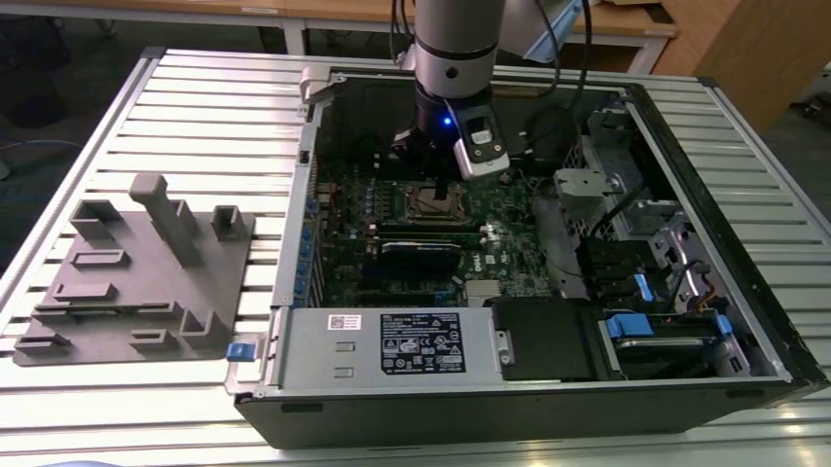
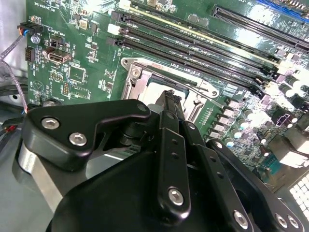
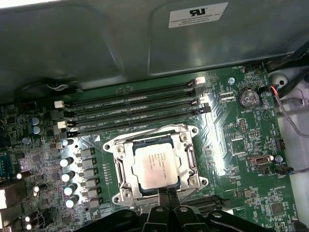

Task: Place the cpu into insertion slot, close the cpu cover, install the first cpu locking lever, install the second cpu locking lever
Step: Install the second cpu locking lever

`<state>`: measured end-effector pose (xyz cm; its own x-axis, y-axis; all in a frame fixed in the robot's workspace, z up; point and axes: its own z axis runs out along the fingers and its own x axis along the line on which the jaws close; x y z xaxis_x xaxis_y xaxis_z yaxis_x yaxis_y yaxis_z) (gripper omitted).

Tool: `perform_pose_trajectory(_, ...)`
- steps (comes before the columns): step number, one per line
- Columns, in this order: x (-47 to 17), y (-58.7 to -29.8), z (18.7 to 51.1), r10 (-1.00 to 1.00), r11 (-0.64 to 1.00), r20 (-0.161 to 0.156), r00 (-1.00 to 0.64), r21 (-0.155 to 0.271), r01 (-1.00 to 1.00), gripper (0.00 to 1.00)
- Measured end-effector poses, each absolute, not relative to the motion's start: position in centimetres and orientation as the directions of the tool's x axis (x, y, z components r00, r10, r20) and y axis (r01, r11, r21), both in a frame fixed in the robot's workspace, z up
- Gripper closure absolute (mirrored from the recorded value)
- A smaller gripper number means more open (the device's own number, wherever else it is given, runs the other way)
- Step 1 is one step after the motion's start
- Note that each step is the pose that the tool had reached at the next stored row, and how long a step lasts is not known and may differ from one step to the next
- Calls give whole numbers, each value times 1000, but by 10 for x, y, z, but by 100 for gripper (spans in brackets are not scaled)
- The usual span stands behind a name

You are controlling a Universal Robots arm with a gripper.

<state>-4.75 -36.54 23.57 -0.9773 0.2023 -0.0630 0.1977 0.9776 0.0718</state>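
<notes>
Chip (image 3: pixel 155 166) sits flat in the socket (image 3: pixel 157 164), metal frame (image 3: pixel 184 159) down around it. Gripper (image 3: pixel 168 193) hangs right at the socket's near edge, fingertips pinched together, holding nothing I can make out.

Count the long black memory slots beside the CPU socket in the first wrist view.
4, in parallel rows between the insertion slot and the case wall: slot one, two, three, four. More on the socket's near side are mostly hidden behind the gripper.
</notes>
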Motion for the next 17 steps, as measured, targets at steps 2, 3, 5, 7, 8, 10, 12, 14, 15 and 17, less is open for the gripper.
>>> perform_pose_trajectory(2,-48,-365,236,194,979,-63,-979,72,189,89)
perform_pose_trajectory(3,-48,-365,236,185,981,-63,-981,72,180,89)
perform_pose_trajectory(5,-48,-365,236,163,985,-63,-985,72,158,89)
perform_pose_trajectory(7,-48,-366,236,141,988,-63,-988,72,136,89)
perform_pose_trajectory(8,-48,-366,236,132,989,-63,-989,72,127,89)
perform_pose_trajectory(10,-48,-367,236,125,990,-63,-990,71,120,89)
perform_pose_trajectory(12,-48,-369,236,123,990,-63,-990,71,118,89)
perform_pose_trajectory(14,-48,-372,236,121,991,-63,-991,71,116,89)
perform_pose_trajectory(15,-48,-373,236,120,991,-63,-991,71,116,89)
perform_pose_trajectory(17,-48,-376,236,118,991,-63,-991,70,114,89)
